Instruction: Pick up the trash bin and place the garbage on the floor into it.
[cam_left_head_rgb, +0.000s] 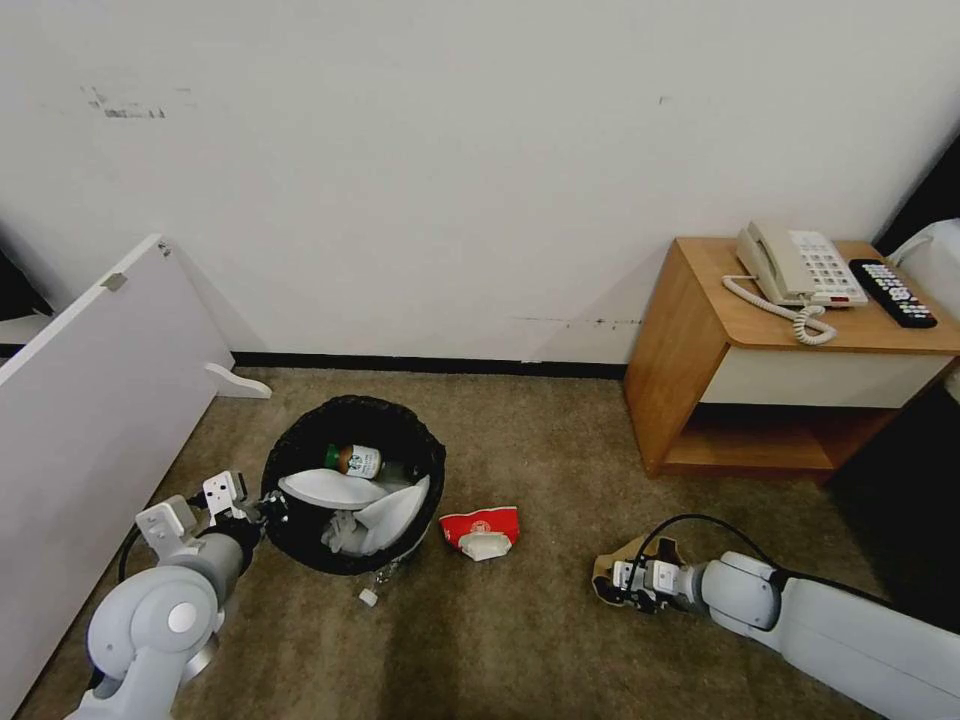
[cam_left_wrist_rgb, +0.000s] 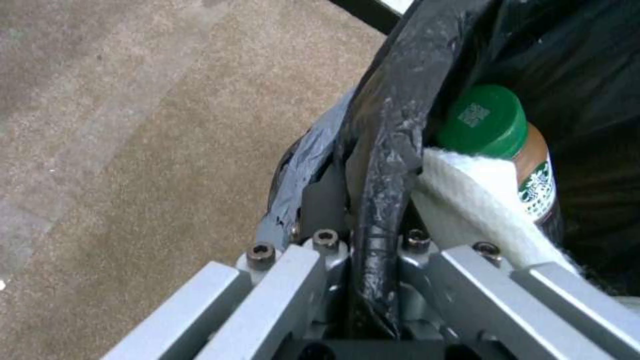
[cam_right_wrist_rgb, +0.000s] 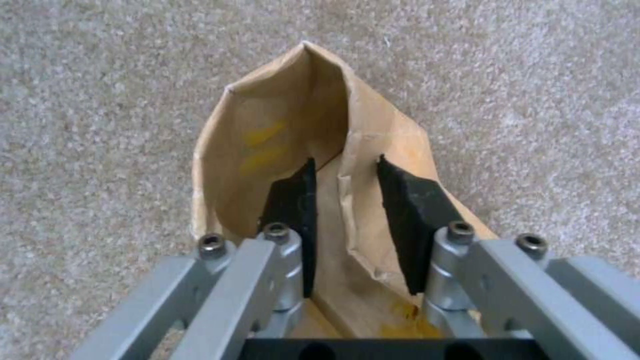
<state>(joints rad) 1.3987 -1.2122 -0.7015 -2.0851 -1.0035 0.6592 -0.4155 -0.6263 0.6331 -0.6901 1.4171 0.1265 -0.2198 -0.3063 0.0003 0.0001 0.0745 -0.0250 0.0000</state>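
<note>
- The left gripper (cam_left_head_rgb: 262, 508) is clamped on the near-left rim of the trash bin (cam_left_head_rgb: 352, 480); in the left wrist view the black bag folded over the rim runs between the closed fingers (cam_left_wrist_rgb: 325, 207)
- The trash bin stands on the floor (cam_left_head_rgb: 520, 640) near the wall, to the left of centre, and already holds white slippers (cam_left_head_rgb: 345, 495) and a green-capped bottle (cam_left_head_rgb: 356, 460)
- The right gripper (cam_left_head_rgb: 612, 583) sits low over the carpet at a brown paper bag (cam_left_head_rgb: 625, 560), well to the right of the bin
- In the right wrist view its two black pads (cam_right_wrist_rgb: 293, 210) stand apart, one inside the bag's open mouth and one outside, with one paper wall (cam_right_wrist_rgb: 357, 200) between them; they are spread, not yet pinched on the paper
- The bag's long axis runs straight away from the gripper, its mouth facing the fingers, so the wall lies edge-on in the gap; closing here would likely catch it
- The right arm is the nearer one to the bag; the bin lies to its left, past a red-and-white crushed cup (cam_left_head_rgb: 482, 528) on the carpet between them
- A clear plastic bottle with a white cap (cam_left_head_rgb: 368, 597) lies just in front of the bin
- Judged from this, the bag, the cup and the clear bottle are not yet binned
</note>
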